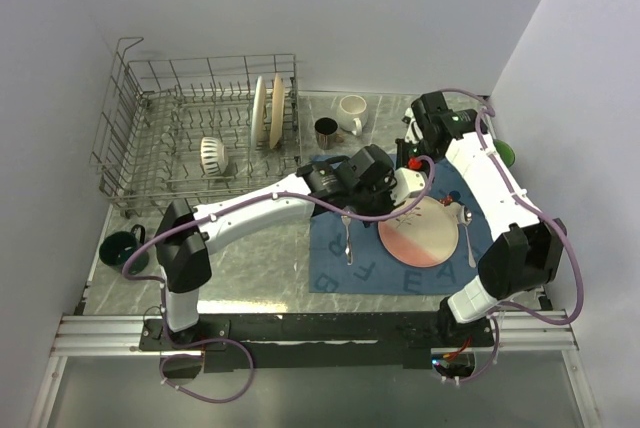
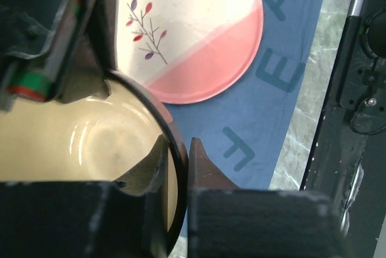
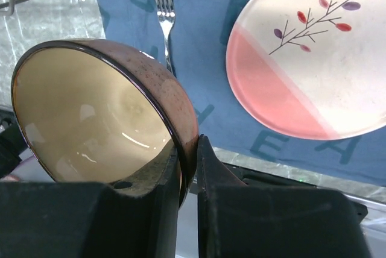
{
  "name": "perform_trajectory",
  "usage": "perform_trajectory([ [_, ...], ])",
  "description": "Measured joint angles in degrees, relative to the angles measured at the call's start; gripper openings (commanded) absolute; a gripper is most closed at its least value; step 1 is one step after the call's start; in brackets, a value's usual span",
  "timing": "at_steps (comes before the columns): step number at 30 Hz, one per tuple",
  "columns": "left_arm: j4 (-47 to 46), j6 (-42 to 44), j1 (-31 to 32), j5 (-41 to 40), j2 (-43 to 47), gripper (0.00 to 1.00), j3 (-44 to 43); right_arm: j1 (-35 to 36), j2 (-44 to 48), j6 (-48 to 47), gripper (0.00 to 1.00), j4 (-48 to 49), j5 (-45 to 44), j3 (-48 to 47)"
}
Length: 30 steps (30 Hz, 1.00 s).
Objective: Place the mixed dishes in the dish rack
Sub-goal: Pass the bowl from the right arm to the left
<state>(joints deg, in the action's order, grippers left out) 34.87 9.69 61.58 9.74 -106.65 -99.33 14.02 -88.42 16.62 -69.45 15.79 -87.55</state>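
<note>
Brown-rimmed bowl (image 3: 90, 113): cream inside; tilted on edge over the blue placemat (image 1: 335, 273), right of the rack
My left gripper (image 2: 176, 164): jaws pinched on the bowl's dark rim
My right gripper (image 3: 188, 152): jaws clamped on that same rim
Pink-and-cream plate (image 1: 432, 236): flat on the placemat, near right
Fork (image 3: 164, 11): on the placemat, left of the plate
Dish rack (image 1: 125, 163): far left; two plates (image 1: 259, 108) upright inside

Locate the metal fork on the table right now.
In the top view, the fork lies on the blue placemat, just left of the pink-and-cream plate.
</note>
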Motion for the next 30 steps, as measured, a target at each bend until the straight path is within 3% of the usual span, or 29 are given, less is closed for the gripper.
perform_trajectory([
  [3, 0.5, -0.1, 0.0, -0.2, 0.0, 0.01, 0.0, 0.0, 0.1, 0.3, 0.0, 0.7, 0.6, 1.2],
  [5, 1.0, -0.3, 0.0, -0.3, -0.1, 0.01, 0.1, 0.0, 0.2, 0.6, 0.07, 1.5, 1.1, 2.2],
  [11, 1.4, -2.7, -0.2, -1.7, 0.0, 0.01, 0.7, -0.5, 0.5, 3.8, 0.6, 3.7, 4.2, 4.3],
  [12, 1.3, -3.4, -0.4, -2.1, 0.0, 0.01, 1.1, -0.6, 0.6, 4.8, 0.74, 3.8, 5.1, 4.3],
  [17, 1.6, -6.4, -3.2, -3.0, 0.8, 0.01, 1.9, -1.9, 1.3, 6.8, 0.99, 5.5, 7.1, 4.2],
  [23, 1.7, -9.6, -7.6, -1.8, 3.3, 0.01, 1.9, -2.8, 2.9, 11.2, 1.0, 12.5, 15.2, 4.2],
  [30, 1.2, -15.6, -15.0, 4.9, 7.1, 0.01, 1.9, -6.7, 5.4, 16.3, 1.0, 18.0, 17.9, 4.2],
])
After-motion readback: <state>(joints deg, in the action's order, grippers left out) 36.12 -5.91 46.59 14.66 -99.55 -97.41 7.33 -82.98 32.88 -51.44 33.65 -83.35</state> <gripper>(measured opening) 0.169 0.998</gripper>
